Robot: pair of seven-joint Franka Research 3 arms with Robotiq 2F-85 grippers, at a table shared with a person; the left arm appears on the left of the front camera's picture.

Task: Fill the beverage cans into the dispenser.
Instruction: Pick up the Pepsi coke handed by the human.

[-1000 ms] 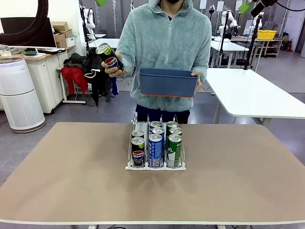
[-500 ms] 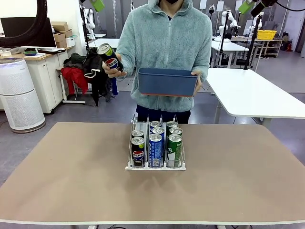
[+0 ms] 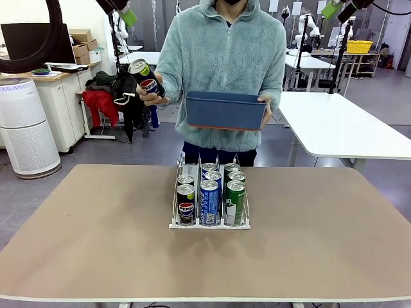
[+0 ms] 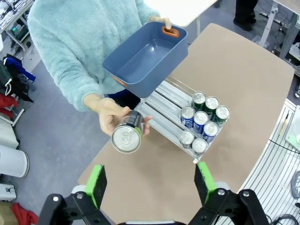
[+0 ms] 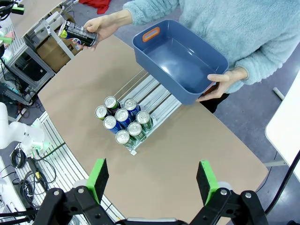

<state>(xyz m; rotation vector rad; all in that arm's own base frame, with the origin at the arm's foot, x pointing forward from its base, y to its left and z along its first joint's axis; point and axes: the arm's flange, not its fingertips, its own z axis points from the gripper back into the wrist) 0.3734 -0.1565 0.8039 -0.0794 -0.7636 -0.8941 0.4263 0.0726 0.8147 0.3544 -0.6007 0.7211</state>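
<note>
Above the offered can [image 4: 127, 136], left gripper [image 4: 150, 182] jaws wide open: centre on its body, clear of the person's hand [image 4: 108, 115], then close; right gripper [image 5: 152, 180] open too.

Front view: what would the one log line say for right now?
left gripper: open | right gripper: open | person's hand: black Pepsi aluminium can | other hand: empty dark blue plastic bin | clear three-lane dispenser: eight slim cans

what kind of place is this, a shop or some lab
Most likely a robotics lab or workshop rather than a shop: plain white work tables, a monitor beside cardboard boxes, and a free-standing air purifier.
</note>
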